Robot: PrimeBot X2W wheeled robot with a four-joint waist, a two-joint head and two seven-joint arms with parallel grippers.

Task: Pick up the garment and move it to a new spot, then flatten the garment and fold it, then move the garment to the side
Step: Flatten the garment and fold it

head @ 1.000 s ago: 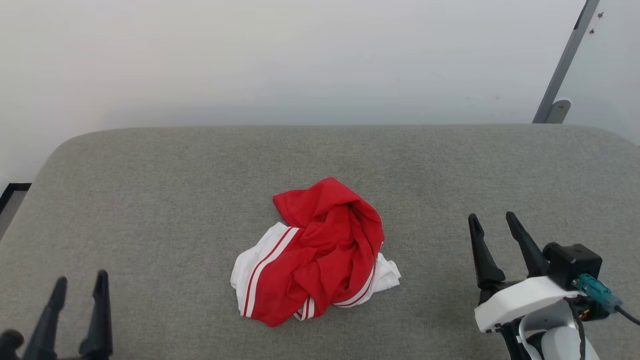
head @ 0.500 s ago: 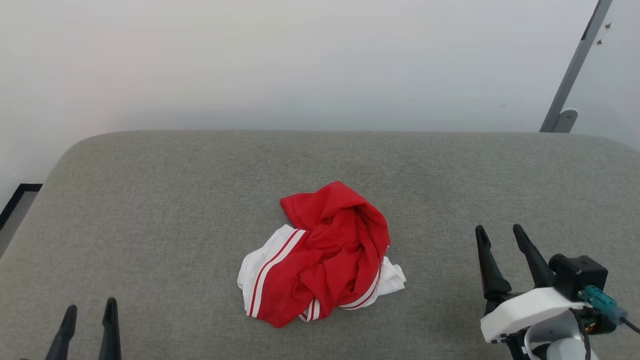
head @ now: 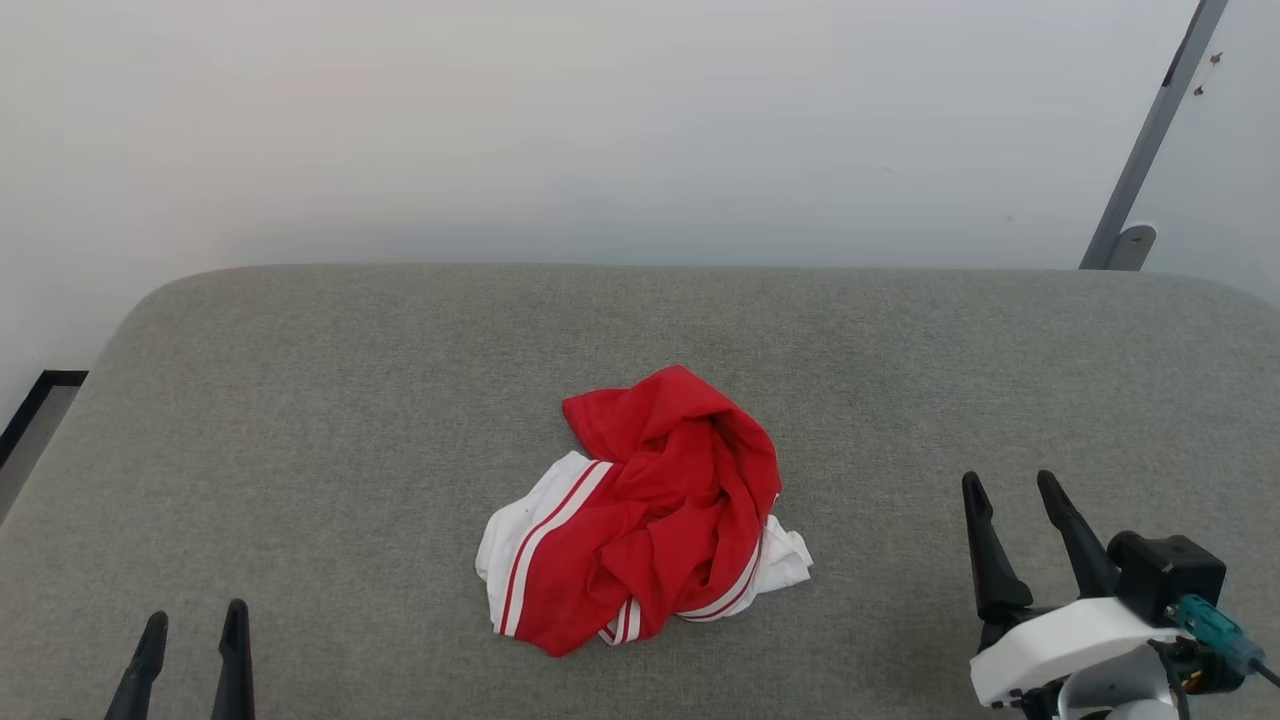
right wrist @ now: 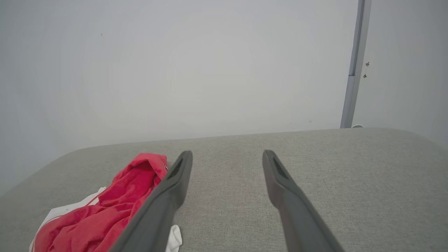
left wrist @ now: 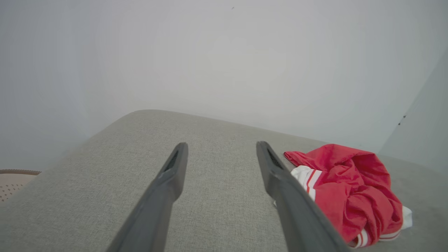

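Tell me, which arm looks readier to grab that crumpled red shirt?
Probably the right: the right fingers stand open near the garment, level with it, while the left fingers, also open, sit farther back and farther off.

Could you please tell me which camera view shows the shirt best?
The head view: the whole crumpled shirt lies unobstructed. The left wrist view's finger covers its edge; the right wrist view's finger hides much more.

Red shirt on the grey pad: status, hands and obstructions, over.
Left hand open, empty. Right hand open, empty. Crumpled soft red shirt with white striped sleeve ends lies mid grey fabric surface, untouched, clear of both hands. No obstruction seen.
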